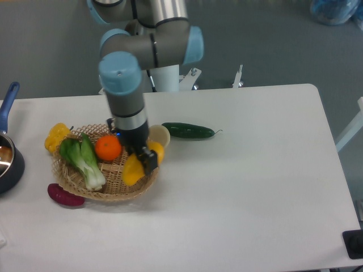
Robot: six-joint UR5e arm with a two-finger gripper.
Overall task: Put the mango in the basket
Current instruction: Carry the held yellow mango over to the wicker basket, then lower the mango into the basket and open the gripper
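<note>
While the gripper point(139, 158) hangs over the right half of the basket point(79, 190), left of frame centre, its 2 fingers are clamped across the middle of the mango point(132, 170), which dangles just beside the orange point(108, 147). Smooth, firm and probably moderately heavy, it looks apt to slip; the grip across its middle seems safe.

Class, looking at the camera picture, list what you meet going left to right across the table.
Pot → yellow pepper → bok choy → orange → mango in the tool → cucumber.
</note>
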